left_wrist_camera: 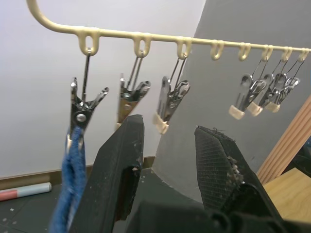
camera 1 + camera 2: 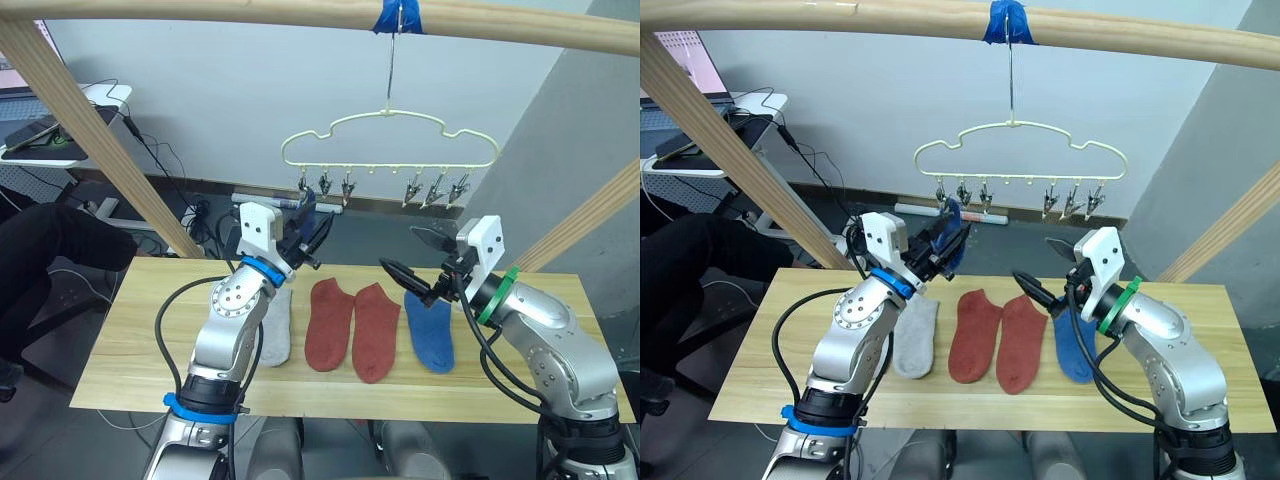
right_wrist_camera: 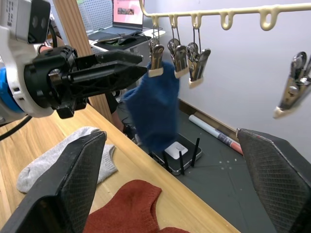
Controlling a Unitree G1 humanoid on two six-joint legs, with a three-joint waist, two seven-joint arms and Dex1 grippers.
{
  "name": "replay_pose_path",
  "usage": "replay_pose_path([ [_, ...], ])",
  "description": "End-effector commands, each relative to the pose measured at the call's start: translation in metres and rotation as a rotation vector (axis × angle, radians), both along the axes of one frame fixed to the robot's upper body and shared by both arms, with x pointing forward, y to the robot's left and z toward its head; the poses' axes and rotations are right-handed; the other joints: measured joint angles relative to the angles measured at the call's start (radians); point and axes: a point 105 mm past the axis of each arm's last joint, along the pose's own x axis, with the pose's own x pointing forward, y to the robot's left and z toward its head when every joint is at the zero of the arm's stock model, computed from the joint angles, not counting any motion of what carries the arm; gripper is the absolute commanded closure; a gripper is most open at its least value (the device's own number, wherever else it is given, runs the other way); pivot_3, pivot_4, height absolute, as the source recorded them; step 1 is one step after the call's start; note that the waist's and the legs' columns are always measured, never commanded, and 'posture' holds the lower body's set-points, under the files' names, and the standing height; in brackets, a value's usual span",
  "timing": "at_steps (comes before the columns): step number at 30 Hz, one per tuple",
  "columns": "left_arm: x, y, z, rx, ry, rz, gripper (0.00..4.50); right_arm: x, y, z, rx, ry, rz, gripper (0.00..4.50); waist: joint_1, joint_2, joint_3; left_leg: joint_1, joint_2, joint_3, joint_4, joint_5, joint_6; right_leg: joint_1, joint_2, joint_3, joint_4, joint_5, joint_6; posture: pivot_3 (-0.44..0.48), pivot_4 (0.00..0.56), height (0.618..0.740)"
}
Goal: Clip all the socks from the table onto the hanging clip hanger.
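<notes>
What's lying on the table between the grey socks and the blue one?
Two rust-red socks lie side by side between the grey socks and the blue sock, seen in both eye views.

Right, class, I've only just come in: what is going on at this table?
A two-armed robot is clipping socks onto a cream clip hanger hung from a wooden pole. One blue sock hangs from the hanger's leftmost clip, with the open left gripper beside it. On the table lie two grey socks, two red socks and another blue sock. The right gripper hovers open above the table, holding nothing.
</notes>
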Motion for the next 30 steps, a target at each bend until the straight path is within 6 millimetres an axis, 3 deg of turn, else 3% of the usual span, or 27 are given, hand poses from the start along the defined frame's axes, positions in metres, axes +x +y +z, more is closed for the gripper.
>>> replay_pose_path([
  [1, 0.003, 0.005, 0.008, -0.027, -0.044, 0.05, 2.6, -0.008, 0.01, 0.019, 0.024, -0.069, 0.077, 0.0, 0.0, 0.0, 0.0, 0.0, 0.0, 0.0, 0.0, 0.0, 0.0, 0.0, 0.0, 0.0, 0.0, 0.0, 0.0, -0.098, 0.236, 0.74],
  [6, 0.012, 0.002, 0.008, -0.036, -0.058, 0.084, 2.6, -0.015, 0.021, 0.026, 0.049, -0.09, 0.173, 0.0, -0.002, 0.0, 0.0, 0.0, 0.0, 0.0, 0.0, 0.0, 0.0, 0.0, 0.0, -0.001, 0.0, 0.0, 0.0, -0.097, 0.234, 0.74],
  [30, 0.038, -0.006, 0.016, -0.061, -0.101, 0.106, 2.6, -0.01, 0.026, 0.047, 0.044, -0.153, 0.179, 0.0, -0.016, 0.0, 0.0, 0.0, 0.0, -0.001, 0.001, 0.0, 0.0, 0.001, 0.0, -0.001, 0.0, 0.001, -0.001, -0.123, 0.224, 0.74],
])
